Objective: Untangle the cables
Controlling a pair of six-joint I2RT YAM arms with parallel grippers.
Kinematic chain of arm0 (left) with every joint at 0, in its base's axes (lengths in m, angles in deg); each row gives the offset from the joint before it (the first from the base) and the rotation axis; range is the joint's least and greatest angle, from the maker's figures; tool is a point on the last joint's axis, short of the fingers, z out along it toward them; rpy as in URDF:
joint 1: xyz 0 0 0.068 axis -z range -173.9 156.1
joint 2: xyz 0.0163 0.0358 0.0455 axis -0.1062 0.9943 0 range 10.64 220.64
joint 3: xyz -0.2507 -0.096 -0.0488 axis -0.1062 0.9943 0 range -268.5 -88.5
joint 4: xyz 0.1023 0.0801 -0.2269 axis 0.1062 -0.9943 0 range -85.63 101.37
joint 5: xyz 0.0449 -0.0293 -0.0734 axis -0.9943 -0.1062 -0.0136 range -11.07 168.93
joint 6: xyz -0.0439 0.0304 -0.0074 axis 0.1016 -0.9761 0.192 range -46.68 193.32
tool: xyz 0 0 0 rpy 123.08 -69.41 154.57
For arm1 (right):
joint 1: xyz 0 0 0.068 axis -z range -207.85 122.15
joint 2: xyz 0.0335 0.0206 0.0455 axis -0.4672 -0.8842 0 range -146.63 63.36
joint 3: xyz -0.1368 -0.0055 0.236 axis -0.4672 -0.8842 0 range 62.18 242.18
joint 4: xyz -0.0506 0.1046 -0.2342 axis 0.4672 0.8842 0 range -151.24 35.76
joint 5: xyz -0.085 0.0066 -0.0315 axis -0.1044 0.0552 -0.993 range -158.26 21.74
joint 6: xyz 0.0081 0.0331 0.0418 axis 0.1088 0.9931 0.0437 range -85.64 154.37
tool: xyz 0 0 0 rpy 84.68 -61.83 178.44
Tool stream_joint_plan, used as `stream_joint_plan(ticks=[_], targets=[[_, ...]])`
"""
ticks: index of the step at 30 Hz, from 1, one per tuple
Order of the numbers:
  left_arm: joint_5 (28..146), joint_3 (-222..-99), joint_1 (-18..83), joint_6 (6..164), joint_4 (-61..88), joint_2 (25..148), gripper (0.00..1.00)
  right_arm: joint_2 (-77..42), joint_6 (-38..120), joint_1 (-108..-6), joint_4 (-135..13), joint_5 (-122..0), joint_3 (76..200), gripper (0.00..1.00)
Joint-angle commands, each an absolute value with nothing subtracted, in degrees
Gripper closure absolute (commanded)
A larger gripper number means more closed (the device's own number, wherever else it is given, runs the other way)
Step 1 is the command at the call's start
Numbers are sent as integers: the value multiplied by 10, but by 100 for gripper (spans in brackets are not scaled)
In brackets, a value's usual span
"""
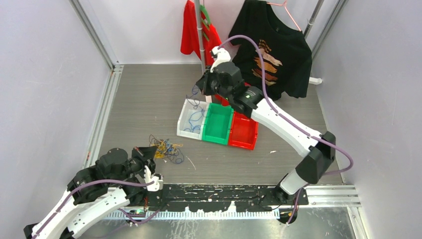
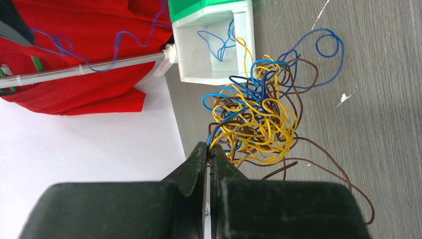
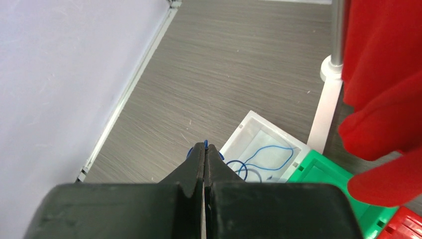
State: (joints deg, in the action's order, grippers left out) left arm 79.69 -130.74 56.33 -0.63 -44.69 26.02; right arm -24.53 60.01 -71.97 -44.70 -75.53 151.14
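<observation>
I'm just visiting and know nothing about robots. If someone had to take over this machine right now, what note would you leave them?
Left gripper: shut, pinching strands at the edge of the tangle of blue, yellow and brown cables above the table.
Right gripper: shut on a blue cable, raised above the white bin.
Done: a few blue cables lie in the white bin; the green bin and red bin look empty.
Left to do: most cables are in the tangle, not yet separated.

Blue, yellow, brown cables (image 2: pixel 254 119) are tangled together.
</observation>
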Motion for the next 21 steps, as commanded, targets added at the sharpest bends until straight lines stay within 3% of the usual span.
stream_joint_plan(ticks=[1, 21], targets=[[813, -1330, 564, -10, -411, 254, 100, -284, 606, -719, -506, -734, 1508, 99], [825, -1353, 564, -7, -394, 266, 100, -420, 573, -726, -448, -753, 1533, 99]])
